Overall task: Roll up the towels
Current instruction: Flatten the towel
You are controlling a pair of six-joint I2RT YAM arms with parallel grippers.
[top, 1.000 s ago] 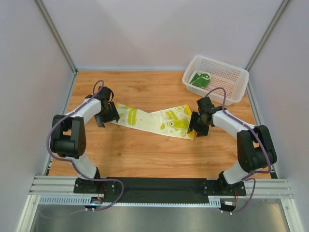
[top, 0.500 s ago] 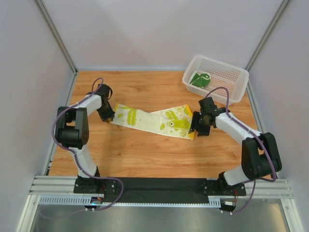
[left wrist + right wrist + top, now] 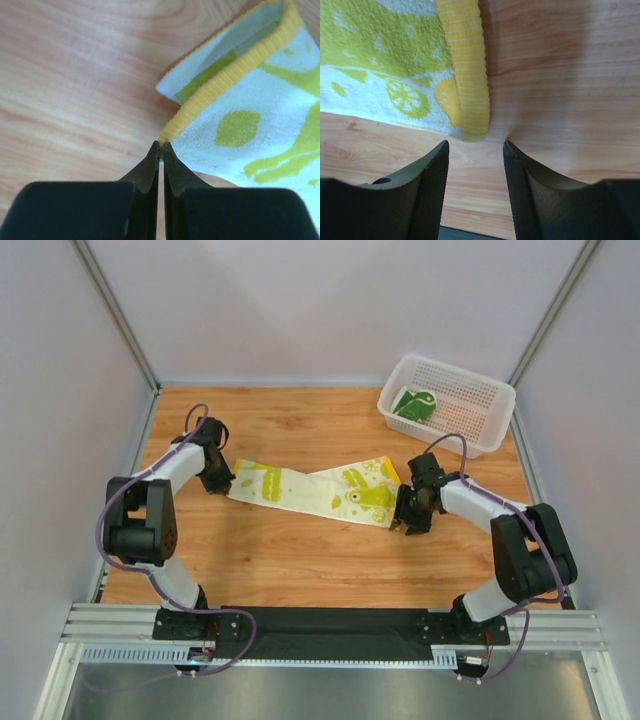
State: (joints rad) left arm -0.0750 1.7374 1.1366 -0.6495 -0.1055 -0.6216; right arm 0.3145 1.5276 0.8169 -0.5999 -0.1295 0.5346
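Observation:
The cream-yellow towel [image 3: 310, 490] with lime-green blobs lies stretched across the middle of the table. My left gripper [image 3: 222, 483] is at its left end. In the left wrist view its jaws [image 3: 161, 145] are shut, pinching the near corner of the towel's [image 3: 240, 130] ribbed yellow hem, which curls up there. My right gripper [image 3: 408, 522] sits at the right end. It is open [image 3: 476, 142], its fingers just short of the hem corner of the towel [image 3: 395, 65], with nothing between them. The dark green towel [image 3: 413, 403] lies in the basket.
A white perforated basket [image 3: 450, 435] stands at the back right of the wooden table. Grey walls and metal posts close in the table on the left, right and back. The arm bases sit on the black rail at the near edge.
My left gripper went from open to shut at the towel's left corner. My right gripper shifted slightly toward the near edge at the towel's right end and narrowed a little.

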